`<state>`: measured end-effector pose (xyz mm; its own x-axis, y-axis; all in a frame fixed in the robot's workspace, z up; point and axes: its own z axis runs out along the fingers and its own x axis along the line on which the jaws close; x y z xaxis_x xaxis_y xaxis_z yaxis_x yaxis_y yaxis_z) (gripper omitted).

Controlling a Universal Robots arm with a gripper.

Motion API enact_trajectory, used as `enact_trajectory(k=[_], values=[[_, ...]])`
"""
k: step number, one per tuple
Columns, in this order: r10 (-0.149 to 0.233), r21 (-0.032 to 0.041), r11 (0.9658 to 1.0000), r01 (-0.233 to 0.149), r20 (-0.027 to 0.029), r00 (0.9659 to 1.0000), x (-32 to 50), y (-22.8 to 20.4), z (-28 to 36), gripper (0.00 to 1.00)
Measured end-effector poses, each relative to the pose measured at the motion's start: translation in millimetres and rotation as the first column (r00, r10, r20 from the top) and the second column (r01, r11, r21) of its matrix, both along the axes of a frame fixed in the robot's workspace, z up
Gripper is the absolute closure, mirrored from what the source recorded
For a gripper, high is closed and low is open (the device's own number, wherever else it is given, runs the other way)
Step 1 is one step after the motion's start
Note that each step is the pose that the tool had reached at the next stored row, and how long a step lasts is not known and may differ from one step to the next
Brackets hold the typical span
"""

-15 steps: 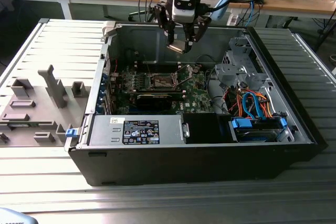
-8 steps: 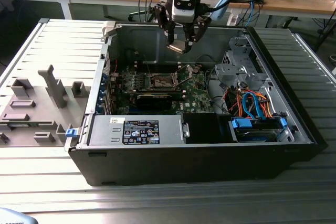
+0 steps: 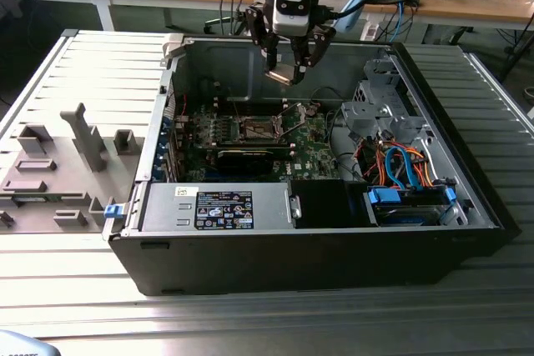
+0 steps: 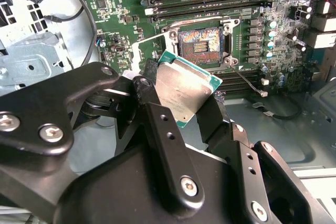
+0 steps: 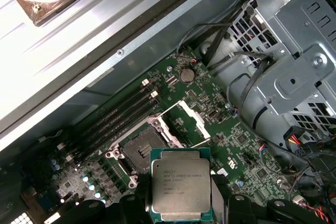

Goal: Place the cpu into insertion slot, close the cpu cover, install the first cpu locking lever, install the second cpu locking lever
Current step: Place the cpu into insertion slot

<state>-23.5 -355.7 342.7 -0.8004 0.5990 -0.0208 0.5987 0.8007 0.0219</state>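
1. Above the open computer case point(image 3: 250, 260), the gripper point(image 3: 284, 69) hangs over the back half of the box. Its black fingers point(image 4: 149, 90) are pinched on two opposite edges of the cpu point(image 3: 282, 75).
2. The cpu is held in the air, well clear of the board. In both wrist views its silver-grey metal top point(image 5: 181, 188) faces the camera, with a thin green border around it. In the exterior view it looks tilted rather than level.
3. Below it, the insertion slot point(image 5: 142, 153) sits on the green motherboard point(image 3: 315, 152) with its dark centre uncovered. The second wrist view shows the slot's contact field point(image 4: 202, 45) exposed inside the silver rim.
4. In the first wrist view, the cpu cover point(image 5: 191, 124) stands swung open at one edge of the slot and does not lie over it.
5. Long black memory slots point(image 5: 121, 111) run along the other side of the slot.
6. A grey drive cage point(image 3: 375, 102) with orange and blue cables fills the case on the exterior view's right.
7. The case lies on a slatted metal table point(image 3: 92, 64), and a grey parts fixture point(image 3: 67, 164) lies just beside it on the exterior view's left.
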Motion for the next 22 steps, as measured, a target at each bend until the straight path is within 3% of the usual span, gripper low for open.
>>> enact_trajectory(k=[22], values=[[-0.013,0.0001,0.9999,0.013,0.0,0.9999,0.0,0.0,0.0,0.45]])
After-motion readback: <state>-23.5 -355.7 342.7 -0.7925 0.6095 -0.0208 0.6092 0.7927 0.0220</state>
